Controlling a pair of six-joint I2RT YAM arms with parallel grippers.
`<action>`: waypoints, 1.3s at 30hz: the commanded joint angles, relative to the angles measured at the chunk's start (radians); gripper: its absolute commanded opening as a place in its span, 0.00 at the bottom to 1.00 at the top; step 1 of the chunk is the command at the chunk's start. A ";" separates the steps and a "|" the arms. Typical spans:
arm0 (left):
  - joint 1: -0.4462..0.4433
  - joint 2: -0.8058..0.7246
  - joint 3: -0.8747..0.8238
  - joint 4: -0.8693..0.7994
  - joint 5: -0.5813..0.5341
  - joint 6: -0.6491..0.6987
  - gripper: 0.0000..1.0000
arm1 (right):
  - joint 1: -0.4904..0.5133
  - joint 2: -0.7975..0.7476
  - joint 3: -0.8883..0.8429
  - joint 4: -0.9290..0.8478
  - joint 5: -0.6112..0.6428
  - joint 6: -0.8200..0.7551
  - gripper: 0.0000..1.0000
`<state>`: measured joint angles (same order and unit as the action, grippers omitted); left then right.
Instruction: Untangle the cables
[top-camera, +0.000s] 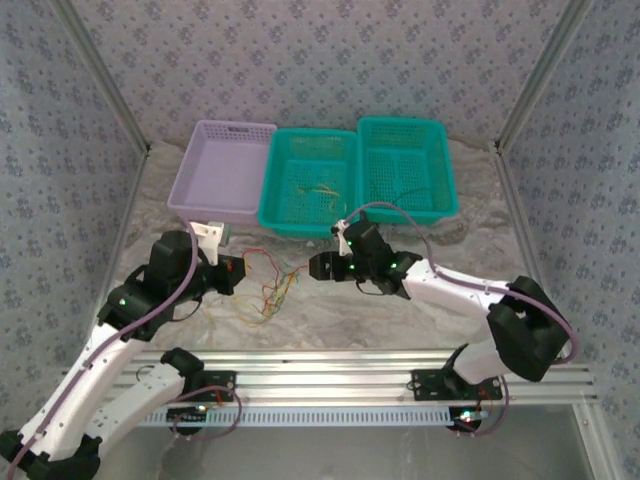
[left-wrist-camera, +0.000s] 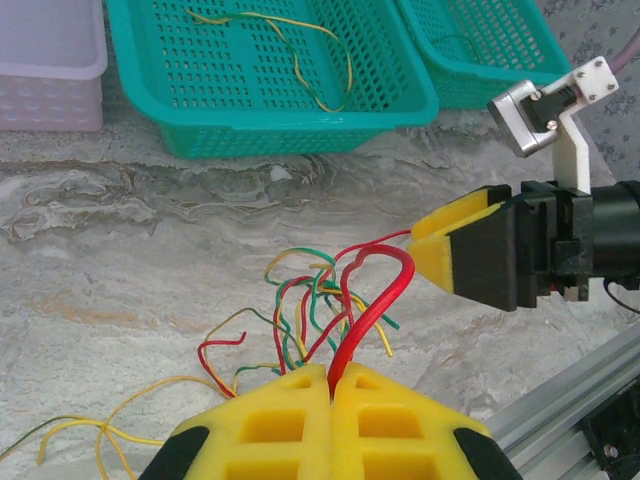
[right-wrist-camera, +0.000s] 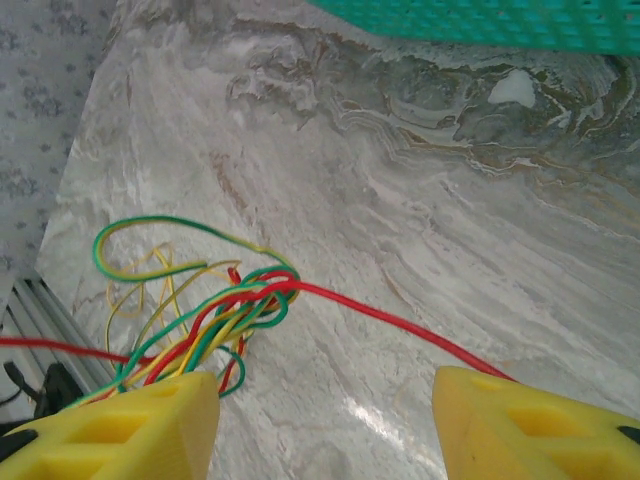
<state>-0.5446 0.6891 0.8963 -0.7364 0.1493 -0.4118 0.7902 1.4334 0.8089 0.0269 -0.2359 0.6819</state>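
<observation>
The cables (top-camera: 268, 290) lie in a loose tangle of red, yellow and green strands on the marble table between my two grippers. My left gripper (top-camera: 236, 272) is shut on a thicker red cable (left-wrist-camera: 385, 300), pinched between its yellow fingertips (left-wrist-camera: 331, 372), with the tangle (left-wrist-camera: 310, 300) just beyond. My right gripper (top-camera: 318, 266) faces it from the right and stands open (right-wrist-camera: 320, 420). The tangle (right-wrist-camera: 210, 320) sits by its left finger (right-wrist-camera: 150, 420). One red strand (right-wrist-camera: 400, 325) runs across to its right finger (right-wrist-camera: 530, 420) and passes behind it, ungripped.
At the back stand a purple basket (top-camera: 222, 170) and two teal baskets (top-camera: 275, 190) (top-camera: 445, 165). The middle one holds a yellow-green cable (left-wrist-camera: 300, 50). An aluminium rail (top-camera: 330, 365) runs along the near edge. Patterned walls close the sides.
</observation>
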 joint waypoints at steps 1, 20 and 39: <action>-0.003 0.001 0.001 0.029 -0.004 0.001 0.00 | -0.002 0.054 0.034 0.045 0.022 0.150 0.61; -0.005 -0.010 -0.002 0.023 -0.025 0.004 0.00 | 0.123 -0.134 0.004 -0.056 0.281 0.373 0.65; -0.004 -0.025 -0.007 0.042 0.016 0.005 0.00 | 0.119 0.284 0.063 0.283 0.135 0.575 0.61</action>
<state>-0.5446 0.6804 0.8928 -0.7307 0.1432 -0.4118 0.9085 1.6726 0.8288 0.2455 -0.0822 1.2163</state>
